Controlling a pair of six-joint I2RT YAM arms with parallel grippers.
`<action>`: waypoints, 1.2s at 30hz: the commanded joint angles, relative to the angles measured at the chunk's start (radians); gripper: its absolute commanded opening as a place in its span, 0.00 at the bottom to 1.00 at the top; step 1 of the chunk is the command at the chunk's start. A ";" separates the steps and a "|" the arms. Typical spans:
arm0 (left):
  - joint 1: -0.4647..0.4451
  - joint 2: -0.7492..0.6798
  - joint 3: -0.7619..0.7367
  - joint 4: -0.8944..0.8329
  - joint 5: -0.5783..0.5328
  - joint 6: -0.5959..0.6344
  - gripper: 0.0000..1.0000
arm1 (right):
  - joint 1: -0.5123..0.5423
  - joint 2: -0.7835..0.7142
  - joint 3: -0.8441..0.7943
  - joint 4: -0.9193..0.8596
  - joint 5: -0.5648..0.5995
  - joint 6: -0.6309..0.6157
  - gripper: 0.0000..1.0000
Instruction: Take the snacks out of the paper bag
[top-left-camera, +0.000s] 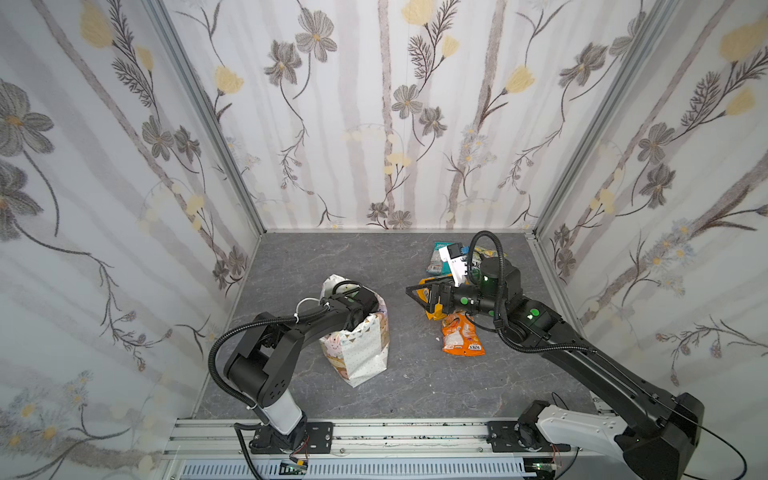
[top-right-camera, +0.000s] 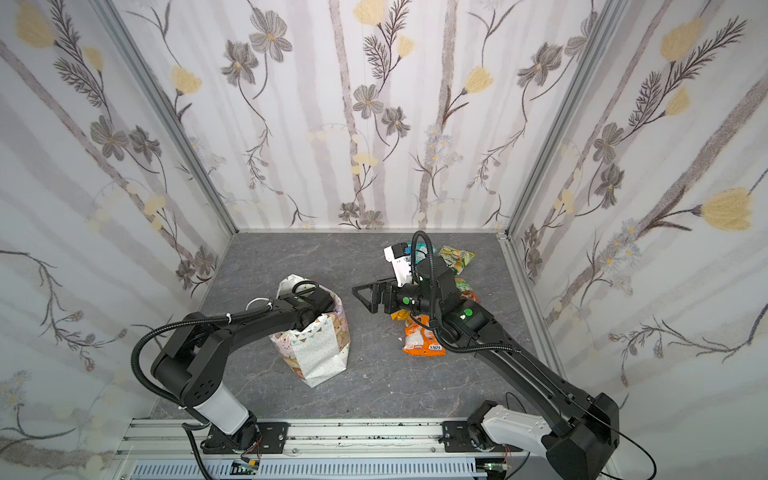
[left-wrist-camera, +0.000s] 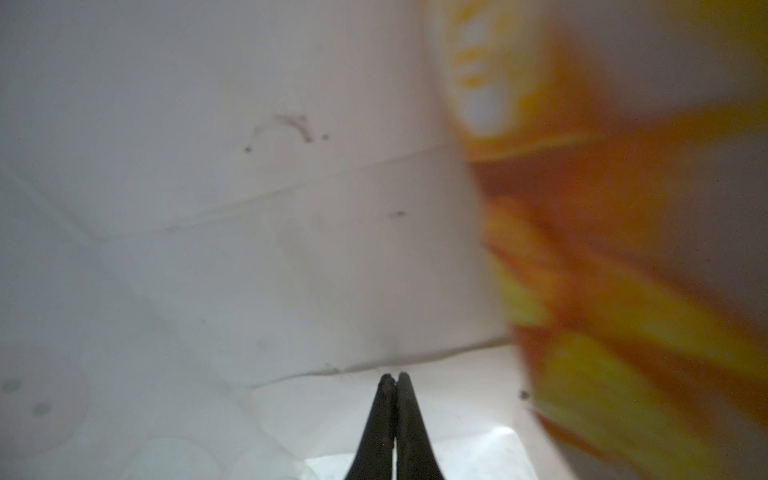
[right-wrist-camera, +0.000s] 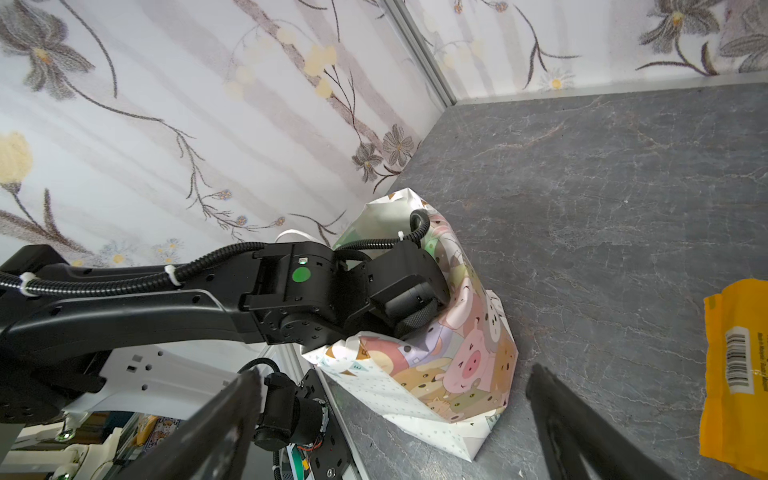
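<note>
Grey marbled tabletop (top-left-camera: 415, 386), floral walls | paper bag (top-left-camera: 365, 353) upright, left of centre | my left gripper (left-wrist-camera: 394, 380) deep inside it, tips pressed together, nothing seen between them, blurred orange-yellow packet (left-wrist-camera: 602, 249) just beside | my right gripper (top-left-camera: 415, 300) spread wide, empty, near orange packet (top-left-camera: 462, 338) lying outside.

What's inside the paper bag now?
The left gripper is inside the paper bag, jaws shut with nothing visible between them. Beside it, a blurred orange-yellow packet. In both top views the left arm covers the bag's mouth, so any other contents are hidden.
</note>
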 joint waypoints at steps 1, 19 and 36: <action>0.003 -0.026 0.028 -0.011 0.004 0.058 0.00 | 0.018 0.040 0.005 0.032 0.037 0.026 0.99; 0.004 -0.100 0.245 -0.204 -0.055 0.289 0.00 | 0.099 0.340 0.005 0.056 0.037 0.088 0.87; 0.009 -0.196 0.460 -0.367 -0.332 0.383 0.00 | 0.096 0.349 -0.004 0.039 0.043 0.109 0.85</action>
